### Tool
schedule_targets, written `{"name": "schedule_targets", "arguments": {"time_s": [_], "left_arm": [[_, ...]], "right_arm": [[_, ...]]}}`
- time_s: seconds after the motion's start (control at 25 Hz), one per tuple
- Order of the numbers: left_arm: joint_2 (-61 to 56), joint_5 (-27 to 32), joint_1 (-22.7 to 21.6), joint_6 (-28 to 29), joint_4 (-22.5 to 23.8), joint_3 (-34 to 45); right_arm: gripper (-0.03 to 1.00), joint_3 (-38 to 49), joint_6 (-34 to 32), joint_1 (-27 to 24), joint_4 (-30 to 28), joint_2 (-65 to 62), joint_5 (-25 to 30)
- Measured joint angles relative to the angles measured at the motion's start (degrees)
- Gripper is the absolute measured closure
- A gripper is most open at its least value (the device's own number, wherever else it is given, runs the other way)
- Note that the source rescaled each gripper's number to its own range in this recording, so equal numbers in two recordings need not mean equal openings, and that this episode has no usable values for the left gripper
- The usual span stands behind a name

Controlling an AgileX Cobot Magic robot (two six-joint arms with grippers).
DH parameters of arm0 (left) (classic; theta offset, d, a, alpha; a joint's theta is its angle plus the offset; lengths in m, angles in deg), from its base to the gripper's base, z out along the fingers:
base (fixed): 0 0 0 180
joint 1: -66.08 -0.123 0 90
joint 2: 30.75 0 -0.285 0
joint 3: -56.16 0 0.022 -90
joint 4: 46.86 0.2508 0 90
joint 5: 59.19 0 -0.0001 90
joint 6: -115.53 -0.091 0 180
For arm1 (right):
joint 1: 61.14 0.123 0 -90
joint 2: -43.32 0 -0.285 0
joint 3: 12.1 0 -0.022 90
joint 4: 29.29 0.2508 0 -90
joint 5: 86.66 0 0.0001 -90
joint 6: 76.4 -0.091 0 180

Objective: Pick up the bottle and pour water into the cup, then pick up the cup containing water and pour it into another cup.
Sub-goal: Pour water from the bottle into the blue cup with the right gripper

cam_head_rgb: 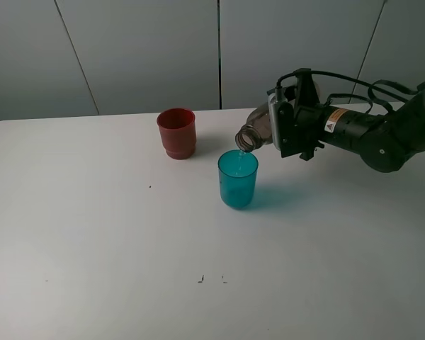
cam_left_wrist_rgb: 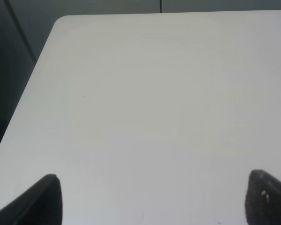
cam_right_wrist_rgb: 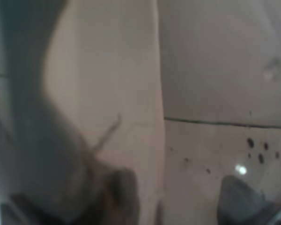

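Note:
My right gripper (cam_head_rgb: 278,126) is shut on the smoky grey-brown bottle (cam_head_rgb: 253,132), which is tipped downward at a clear slant, its open mouth just above the far rim of the teal cup (cam_head_rgb: 237,179). That cup stands upright near the middle of the white table (cam_head_rgb: 92,248). The red cup (cam_head_rgb: 176,132) stands upright behind it to the left, apart from both. The right wrist view is a blur, with the bottle (cam_right_wrist_rgb: 84,117) filling its near side. My left gripper (cam_left_wrist_rgb: 152,201) is open over bare table, with nothing between its fingers (cam_left_wrist_rgb: 42,201). It does not show in the exterior view.
Grey wall panels (cam_head_rgb: 149,49) rise behind the table's far edge. A few small dark specks (cam_head_rgb: 202,278) mark the tabletop toward the front. The table's far corner (cam_left_wrist_rgb: 61,21) shows in the left wrist view.

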Motion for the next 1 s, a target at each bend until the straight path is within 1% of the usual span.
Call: {"name": "schedule_targets", "arguments": {"time_s": [0.2,0.4,1.0], "left_arm": [[0.00,0.00,0.00,0.00,0.00,0.00],[0.00,0.00,0.00,0.00,0.00,0.00],[0.00,0.00,0.00,0.00,0.00,0.00]], "right_arm": [[0.95,0.00,1.56,0.00,0.09,0.00,0.00],[0.95,0.00,4.11,0.00,1.43,0.00,-0.12],[0.95,0.00,7.48,0.00,1.57,-0.10,-0.59]]}}
